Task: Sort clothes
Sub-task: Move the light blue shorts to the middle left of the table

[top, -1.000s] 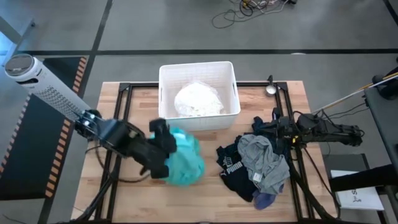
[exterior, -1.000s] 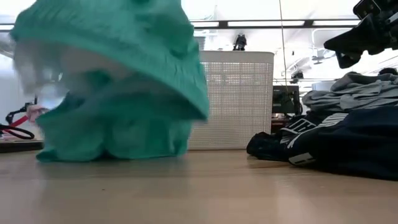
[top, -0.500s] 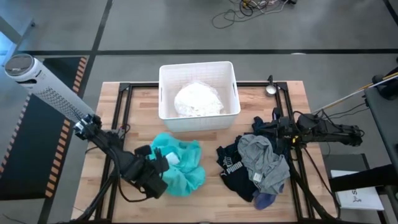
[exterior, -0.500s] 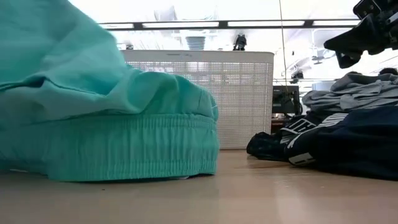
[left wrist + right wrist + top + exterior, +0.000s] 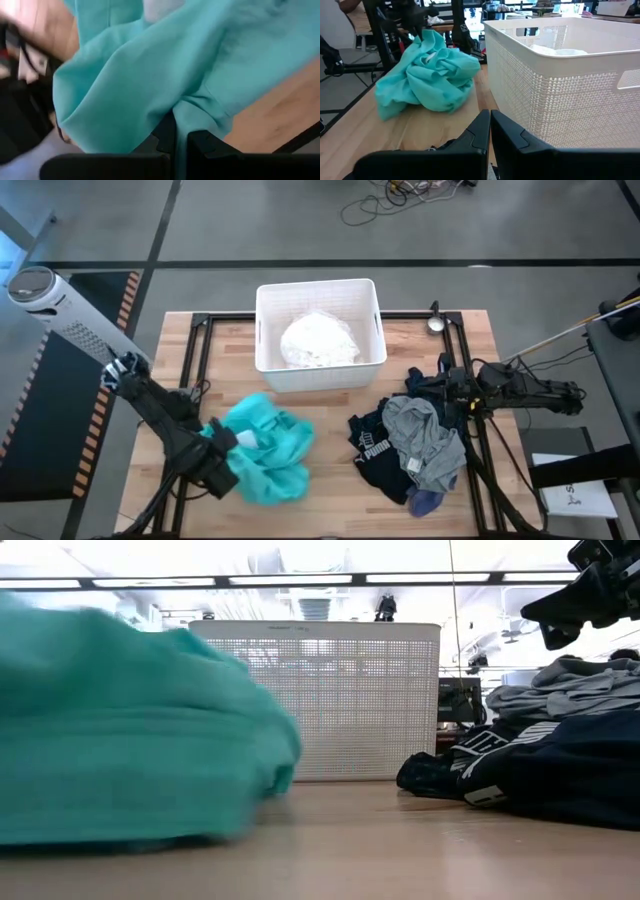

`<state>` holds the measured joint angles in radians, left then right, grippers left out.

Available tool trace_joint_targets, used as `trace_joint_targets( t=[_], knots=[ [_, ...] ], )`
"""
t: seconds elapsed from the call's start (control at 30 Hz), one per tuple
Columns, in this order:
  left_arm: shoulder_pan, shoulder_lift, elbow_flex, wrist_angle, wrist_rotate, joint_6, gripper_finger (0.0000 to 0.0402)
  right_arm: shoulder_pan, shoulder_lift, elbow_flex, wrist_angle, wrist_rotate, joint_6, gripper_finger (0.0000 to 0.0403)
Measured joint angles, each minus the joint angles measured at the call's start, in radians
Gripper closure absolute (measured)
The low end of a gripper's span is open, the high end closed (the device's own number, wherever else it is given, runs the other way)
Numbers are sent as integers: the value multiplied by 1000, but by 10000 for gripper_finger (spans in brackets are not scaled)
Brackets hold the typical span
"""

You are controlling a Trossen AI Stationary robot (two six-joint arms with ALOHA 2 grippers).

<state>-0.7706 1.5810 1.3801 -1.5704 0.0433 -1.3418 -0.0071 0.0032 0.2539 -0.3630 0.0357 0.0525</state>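
left gripper (image 5: 222, 470): lower left of the high view, fingers pinched together on a fold of the teal garment (image 5: 265, 455); the wrist view shows the cloth caught right between the fingers (image 5: 165, 135)
teal garment: crumpled on the wooden table (image 5: 330, 500), lower left of centre, in front of the bin
right gripper (image 5: 440, 392): right side of the high view, hanging just above the pile with fingers pressed together, nothing in them
white bin (image 5: 320, 295): top centre of the table, a white garment (image 5: 318, 340) bunched inside
pile: right of centre, a grey garment (image 5: 425, 440) on top of a navy-black one (image 5: 372, 450) with white lettering, a small lavender piece (image 5: 425, 502) poking out at the bottom edge
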Motion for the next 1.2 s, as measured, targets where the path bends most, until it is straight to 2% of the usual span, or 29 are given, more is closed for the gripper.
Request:
trace_joint_targets(
  t=[0.2, 0.33, 0.47, 0.63, 0.77, 0.93, 1.07, 1.2],
  knots=[
    [-84, -109, -113, 2, 23, -232, 401, 0, 0, 0, 0, 0, 0, 403],
    [-97, -157, -151, 100, -8, -299, 392, 0, 0, 0, 0, 0, 0, 403],
    [-86, -171, -161, 155, -62, -297, 360, 0, 0, 0, 0, 0, 0, 403],
    [-77, -168, -123, 147, -86, -265, 298, 0, 0, 0, 0, 0, 0, 403],
    [-77, -168, -65, 116, -182, -260, 245, 0, 0, 0, 0, 0, 0, 403],
    [-77, -168, 10, 106, -380, -229, 191, 0, 0, 0, 0, 0, 0, 403],
    [-76, -168, 62, 106, -527, -156, 169, 0, 0, 0, 0, 0, 0, 403],
    [-76, -171, 105, 79, -577, -110, 165, 0, 0, 0, 0, 0, 0, 403]
  ],
)
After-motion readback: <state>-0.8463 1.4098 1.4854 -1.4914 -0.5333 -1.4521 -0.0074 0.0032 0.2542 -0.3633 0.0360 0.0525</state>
